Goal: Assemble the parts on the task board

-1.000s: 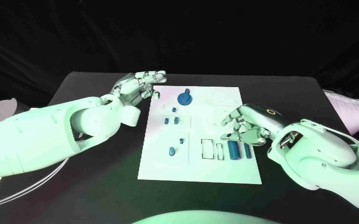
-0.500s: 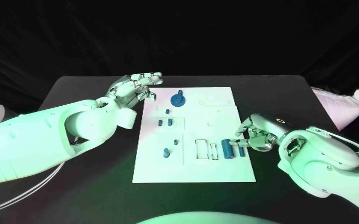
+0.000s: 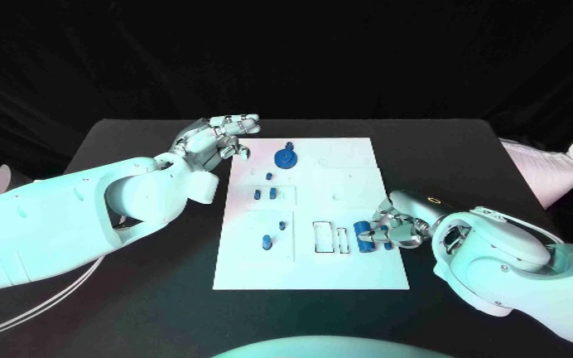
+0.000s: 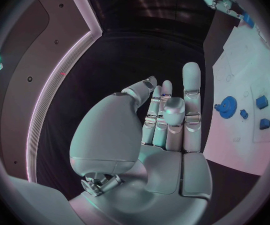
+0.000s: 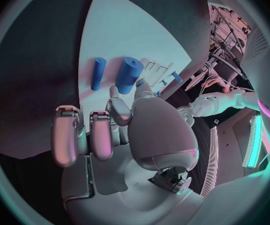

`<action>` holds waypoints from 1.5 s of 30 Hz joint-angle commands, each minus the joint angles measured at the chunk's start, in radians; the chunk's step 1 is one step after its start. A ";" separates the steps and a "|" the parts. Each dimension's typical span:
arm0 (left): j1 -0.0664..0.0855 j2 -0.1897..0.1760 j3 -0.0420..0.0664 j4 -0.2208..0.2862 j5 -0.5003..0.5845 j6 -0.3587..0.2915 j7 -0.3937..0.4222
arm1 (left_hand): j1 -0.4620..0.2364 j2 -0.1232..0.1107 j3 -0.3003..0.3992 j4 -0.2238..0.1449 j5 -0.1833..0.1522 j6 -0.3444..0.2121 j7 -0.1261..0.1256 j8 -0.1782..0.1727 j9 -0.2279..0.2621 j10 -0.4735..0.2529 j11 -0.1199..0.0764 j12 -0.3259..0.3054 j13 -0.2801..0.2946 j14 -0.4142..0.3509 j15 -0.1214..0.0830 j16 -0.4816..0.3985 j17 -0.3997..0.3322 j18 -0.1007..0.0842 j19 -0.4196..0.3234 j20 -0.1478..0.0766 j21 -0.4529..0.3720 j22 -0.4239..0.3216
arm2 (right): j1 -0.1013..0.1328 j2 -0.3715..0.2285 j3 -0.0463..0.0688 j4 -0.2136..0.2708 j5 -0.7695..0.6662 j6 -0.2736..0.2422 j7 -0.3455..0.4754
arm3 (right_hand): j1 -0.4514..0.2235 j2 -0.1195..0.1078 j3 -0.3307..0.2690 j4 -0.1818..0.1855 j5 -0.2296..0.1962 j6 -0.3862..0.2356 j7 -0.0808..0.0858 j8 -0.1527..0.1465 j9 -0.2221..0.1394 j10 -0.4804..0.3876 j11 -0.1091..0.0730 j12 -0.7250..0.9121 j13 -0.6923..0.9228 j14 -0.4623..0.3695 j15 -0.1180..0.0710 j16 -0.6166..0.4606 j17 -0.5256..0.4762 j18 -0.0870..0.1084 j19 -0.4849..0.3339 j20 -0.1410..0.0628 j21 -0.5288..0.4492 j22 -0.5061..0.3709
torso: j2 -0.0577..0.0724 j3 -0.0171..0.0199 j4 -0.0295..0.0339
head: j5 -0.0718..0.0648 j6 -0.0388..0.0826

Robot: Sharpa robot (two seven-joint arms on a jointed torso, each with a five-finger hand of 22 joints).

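Robot hand on the right (image 3: 397, 227), fingers curled, is set against a blue cylinder (image 3: 362, 238), judged light, rigid, slippery, best pinched mid-length; whether it is gripped cannot be told.

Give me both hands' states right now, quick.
Left hand: open, fingers apart, holding nothing, beside the task board.
Right hand: by the blue cylinders; cannot tell whether it grips one.

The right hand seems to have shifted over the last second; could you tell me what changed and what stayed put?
The right hand drew back from the middle of the task board towards the robot and came down at the blue cylinders by the board's right edge, fingers near the thicker one. The left hand stayed raised and empty beside the board's far left corner; the blue parts did not move.
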 commanded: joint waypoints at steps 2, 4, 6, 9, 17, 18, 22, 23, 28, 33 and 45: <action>0.000 0.000 0.000 0.001 -0.003 0.020 0.002 | 0.002 0.011 -0.003 -0.004 -0.001 -0.007 0.000 0.004 -0.001 -0.007 0.001 0.006 -0.001 -0.007 0.000 -0.006 -0.002 0.019 -0.003 0.005 -0.006 -0.001 | -0.007 0.015 0.000 -0.009 -0.015 0.051 -0.011 | -0.002 0.009 -0.009 -0.002 -0.010 -0.007 0.001 0.009 0.003 0.010 0.000 0.018 0.017 0.083 -0.002 0.008 0.126 -0.014 0.032 0.002 0.009 0.077 | 0.000 0.0010 0.0029 | 0.000 -0.004; 0.000 0.000 0.000 0.001 -0.003 0.020 0.001 | 0.002 0.011 -0.003 -0.004 -0.001 -0.007 0.000 0.004 -0.001 -0.007 0.001 0.006 -0.001 -0.007 0.000 -0.006 -0.002 0.019 -0.003 0.005 -0.006 -0.001 | -0.009 0.021 0.000 -0.015 -0.020 0.056 -0.011 | -0.001 0.010 -0.011 -0.003 -0.013 -0.006 0.001 0.011 0.005 0.011 0.000 0.024 0.024 0.084 -0.002 0.010 0.129 -0.015 0.033 0.002 0.012 0.080 | 0.000 0.0004 0.0044 | -0.001 -0.004; 0.000 0.000 0.000 0.001 -0.003 0.020 0.001 | 0.002 0.011 -0.003 -0.004 -0.001 -0.007 0.000 0.004 -0.001 -0.007 0.001 0.006 -0.001 -0.007 0.000 -0.006 -0.002 0.019 -0.003 0.005 -0.006 -0.001 | -0.011 0.027 0.000 -0.020 -0.023 0.061 -0.011 | 0.001 0.011 -0.011 -0.004 -0.016 -0.005 0.000 0.012 0.006 0.012 0.000 0.027 0.029 0.084 -0.002 0.011 0.131 -0.015 0.034 0.002 0.013 0.081 | 0.000 0.0002 0.0048 | -0.001 -0.004; 0.000 0.000 0.000 0.000 -0.003 0.020 0.001 | 0.002 0.011 -0.003 -0.004 -0.001 -0.007 0.000 0.004 -0.001 -0.007 0.001 0.006 -0.001 -0.007 0.000 -0.006 -0.002 0.019 -0.003 0.005 -0.006 -0.001 | -0.013 0.034 0.000 -0.027 -0.028 0.073 -0.012 | 0.005 0.013 -0.012 -0.004 -0.017 -0.004 0.000 0.014 0.007 0.013 0.000 0.031 0.035 0.084 -0.002 0.013 0.135 -0.016 0.035 0.002 0.015 0.084 | -0.001 0.0004 0.0059 | 0.002 -0.006; 0.000 -0.001 -0.001 0.000 -0.003 0.023 -0.001 | 0.002 0.011 -0.003 -0.004 -0.001 -0.007 0.000 0.004 -0.001 -0.007 0.001 0.006 -0.001 -0.007 0.000 -0.006 -0.002 0.019 -0.003 0.005 -0.006 -0.001 | -0.030 0.057 0.000 -0.050 -0.072 0.109 -0.013 | 0.044 0.024 -0.012 -0.011 -0.006 0.012 -0.006 0.031 0.018 0.017 -0.005 0.052 0.067 0.087 -0.005 0.026 0.155 -0.020 0.040 0.000 0.031 0.103 | -0.002 0.0003 0.0064 | 0.004 -0.008; 0.000 -0.001 -0.001 0.000 -0.003 0.023 -0.001 | 0.002 0.011 -0.003 -0.004 -0.001 -0.007 0.000 0.004 -0.001 -0.007 0.001 0.006 -0.001 -0.007 0.000 -0.006 -0.002 0.019 -0.003 0.005 -0.006 -0.001 | -0.031 0.059 0.000 -0.052 -0.074 0.110 -0.013 | 0.047 0.025 -0.012 -0.011 -0.006 0.013 -0.007 0.033 0.019 0.018 -0.006 0.054 0.069 0.087 -0.005 0.026 0.156 -0.020 0.041 0.000 0.032 0.104 | -0.001 0.0004 0.0066 | 0.004 -0.008; 0.000 -0.002 -0.001 0.001 -0.003 0.025 -0.003 | 0.002 0.011 -0.003 -0.004 -0.001 -0.007 0.000 0.004 -0.001 -0.007 0.001 0.006 -0.001 -0.007 0.000 -0.006 -0.002 0.019 -0.003 0.005 -0.006 -0.001 | -0.036 0.064 0.000 -0.055 -0.084 0.095 -0.015 | 0.064 0.035 -0.009 -0.013 -0.007 0.025 -0.010 0.042 0.025 0.021 -0.009 0.061 0.080 0.089 -0.008 0.031 0.164 -0.022 0.043 -0.002 0.038 0.112 | -0.002 -0.0002 0.0080 | 0.002 -0.008; 0.000 -0.002 -0.001 0.001 -0.003 0.026 -0.004 | 0.002 0.011 -0.003 -0.004 -0.001 -0.007 0.000 0.004 -0.001 -0.007 0.001 0.006 -0.001 -0.007 0.000 -0.006 -0.002 0.019 -0.003 0.005 -0.006 -0.001 | -0.036 0.064 0.000 -0.055 -0.085 0.086 -0.015 | 0.067 0.038 -0.009 -0.013 -0.006 0.028 -0.012 0.044 0.027 0.023 -0.010 0.065 0.084 0.089 -0.008 0.033 0.167 -0.022 0.044 -0.002 0.040 0.114 | -0.002 -0.0002 0.0080 | 0.002 -0.008; 0.000 -0.003 -0.001 0.001 -0.004 0.027 -0.005 | 0.002 0.011 -0.003 -0.004 -0.001 -0.007 0.000 0.004 -0.001 -0.007 0.001 0.006 -0.001 -0.007 0.000 -0.006 -0.002 0.019 -0.003 0.005 -0.006 -0.001 | -0.037 0.058 0.000 -0.047 -0.071 0.011 -0.017 | 0.080 0.053 -0.009 -0.012 0.018 0.050 -0.020 0.057 0.039 0.036 -0.017 0.088 0.110 0.092 -0.014 0.042 0.183 -0.026 0.050 -0.007 0.052 0.129 | -0.002 0.0003 0.0095 | 0.000 -0.008; 0.000 -0.004 -0.001 0.001 -0.004 0.028 -0.005 | 0.003 0.012 -0.004 -0.006 -0.001 -0.008 0.001 0.004 -0.001 -0.009 0.001 0.007 -0.001 -0.009 0.001 -0.007 -0.005 0.019 -0.004 0.005 -0.007 -0.002 | -0.037 0.036 0.005 -0.019 -0.019 -0.088 -0.018 | 0.090 0.059 -0.011 -0.011 0.061 0.056 -0.025 0.060 0.047 0.040 -0.021 0.095 0.121 0.093 -0.018 0.046 0.190 -0.027 0.052 -0.011 0.057 0.134 | -0.003 -0.0001 0.0100 | 0.000 -0.008; 0.000 -0.004 -0.002 0.003 -0.004 0.030 -0.005 | 0.003 0.012 -0.004 -0.006 -0.001 -0.008 0.001 0.004 -0.001 -0.009 0.001 0.007 -0.001 -0.009 0.001 -0.007 -0.005 0.019 -0.004 0.005 -0.007 -0.002 | -0.017 0.009 0.015 0.035 0.091 -0.180 -0.009 | 0.081 0.060 -0.027 -0.007 0.108 0.055 -0.025 0.052 0.054 0.043 -0.022 0.091 0.129 0.094 -0.019 0.051 0.199 -0.029 0.056 -0.013 0.065 0.144 | -0.002 0.0000 0.0130 | -0.008 -0.003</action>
